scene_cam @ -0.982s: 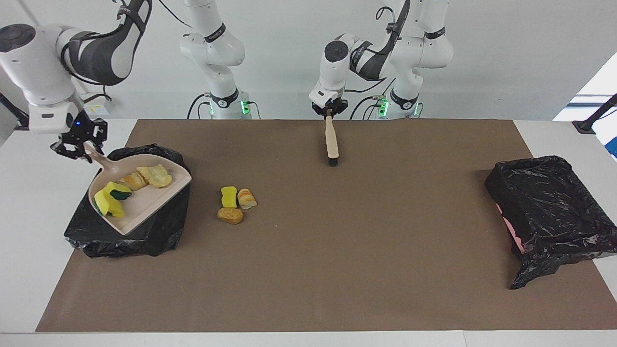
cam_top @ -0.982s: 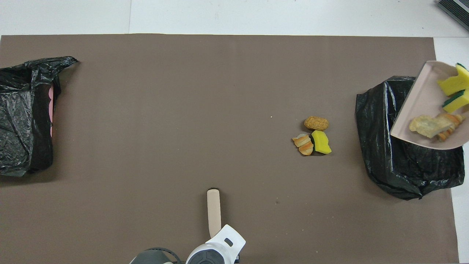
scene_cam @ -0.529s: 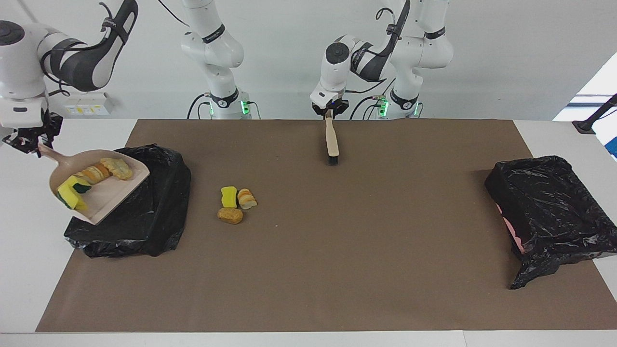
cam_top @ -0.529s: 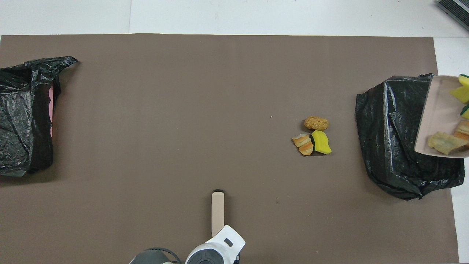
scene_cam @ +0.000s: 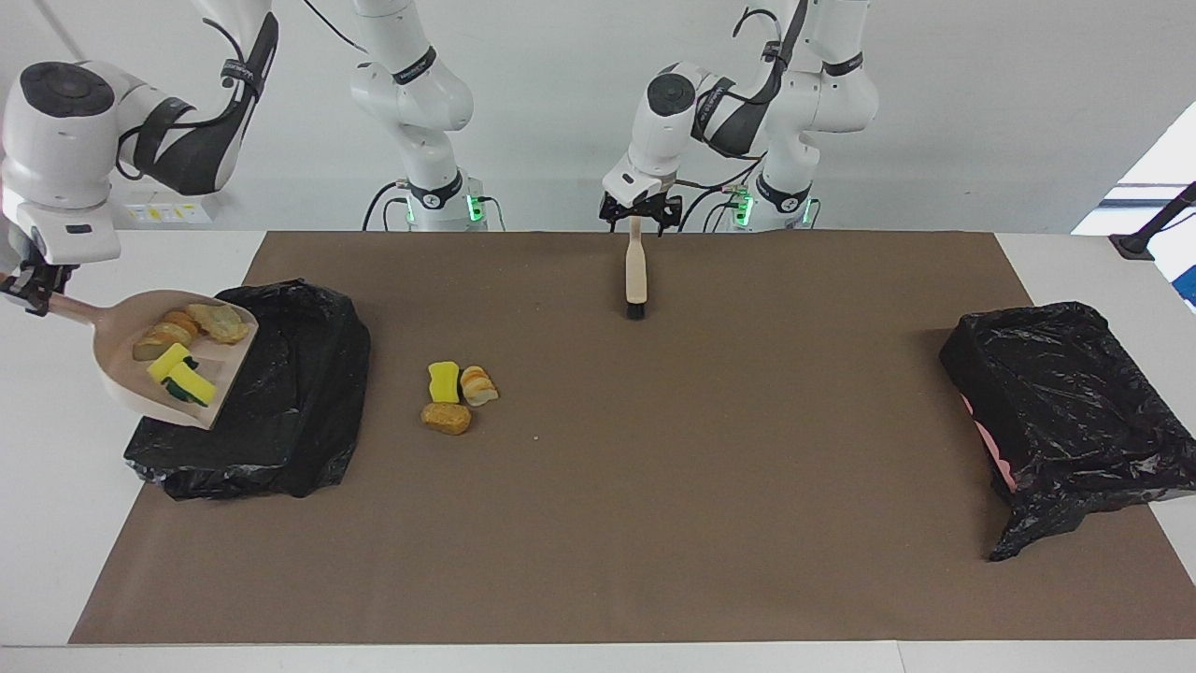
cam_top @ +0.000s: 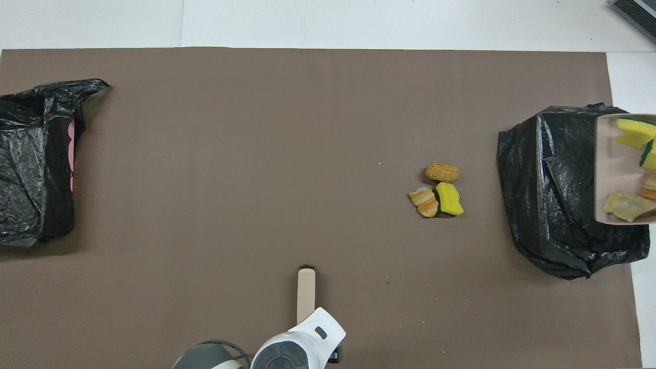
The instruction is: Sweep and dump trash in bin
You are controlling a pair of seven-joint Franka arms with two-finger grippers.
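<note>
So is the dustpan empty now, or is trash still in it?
Still loaded: the dustpan holds yellow sponge bits and bread-like lumps, over the black-bagged bin.

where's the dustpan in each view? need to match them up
Facing view: dustpan at the picture's left edge, held up over the black-bagged bin at the right arm's end.
Overhead view: dustpan cut off by the right edge, over the same bin.
Shared landmark: three loose trash pieces on the brown mat beside that bin.
</note>
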